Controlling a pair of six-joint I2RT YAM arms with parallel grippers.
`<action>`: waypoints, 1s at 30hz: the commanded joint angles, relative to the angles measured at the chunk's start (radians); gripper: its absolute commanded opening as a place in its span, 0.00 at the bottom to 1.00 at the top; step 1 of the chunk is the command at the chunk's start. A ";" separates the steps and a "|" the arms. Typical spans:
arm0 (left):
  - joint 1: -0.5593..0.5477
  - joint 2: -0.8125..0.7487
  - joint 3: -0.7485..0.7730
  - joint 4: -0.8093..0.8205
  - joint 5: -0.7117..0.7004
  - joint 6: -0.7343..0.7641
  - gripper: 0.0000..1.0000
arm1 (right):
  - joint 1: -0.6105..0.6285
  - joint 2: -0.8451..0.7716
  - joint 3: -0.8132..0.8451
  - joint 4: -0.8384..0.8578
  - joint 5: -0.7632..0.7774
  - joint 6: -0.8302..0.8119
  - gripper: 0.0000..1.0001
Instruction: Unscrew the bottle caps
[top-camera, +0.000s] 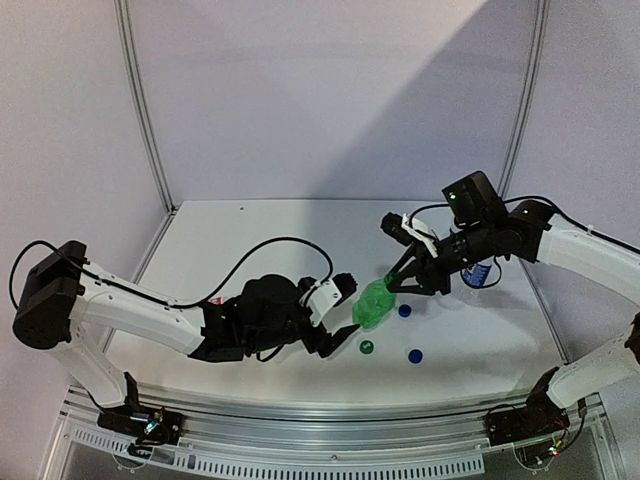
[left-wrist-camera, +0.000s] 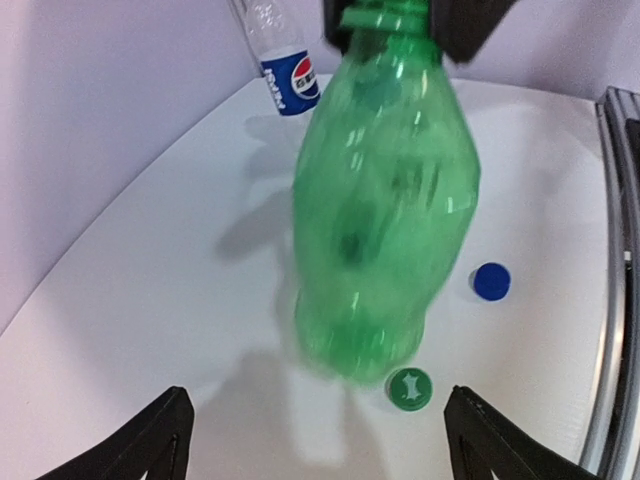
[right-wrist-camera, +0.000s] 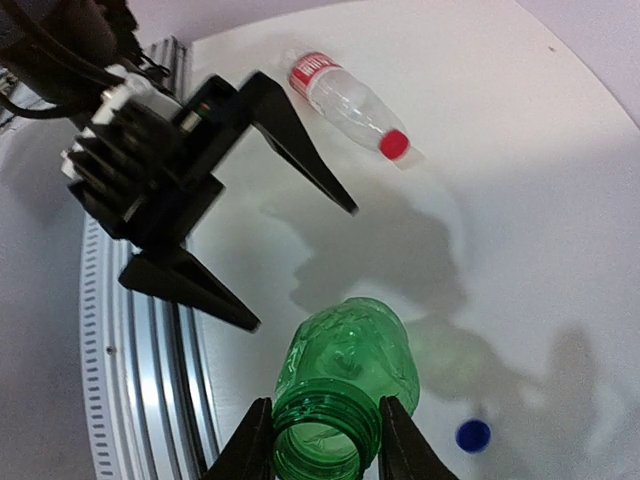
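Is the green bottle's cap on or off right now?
Off. The right wrist view looks straight into the green bottle's open threaded mouth, and a green cap lies loose on the table.

Soft, even light from above, with a lilac cast, and a diagonal shade line cuts across the back wall (top-camera: 330, 100). The worktop (top-camera: 250, 240) glows near-white, no harsh glare. The frame posts (top-camera: 145, 110) lean and bend, that's the wide lens. Left wrist view: the green bottle (left-wrist-camera: 385, 200) is smeared with blur, while the Pepsi bottle (left-wrist-camera: 285, 65) behind reads crisp. Right wrist view: broad grey shadows pool on the worktop, the left claw (right-wrist-camera: 300, 267) looks slightly soft, and the rail (right-wrist-camera: 130, 380) curves at the edge.
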 joint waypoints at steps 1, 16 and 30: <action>-0.007 -0.002 0.014 -0.060 -0.091 -0.006 0.90 | -0.035 -0.048 0.040 -0.166 0.197 -0.056 0.00; 0.000 -0.031 0.015 -0.149 -0.248 -0.007 0.92 | -0.337 -0.158 -0.093 -0.234 0.247 -0.003 0.00; 0.006 -0.014 0.033 -0.189 -0.243 -0.018 0.92 | -0.391 -0.018 -0.093 -0.109 0.264 0.045 0.01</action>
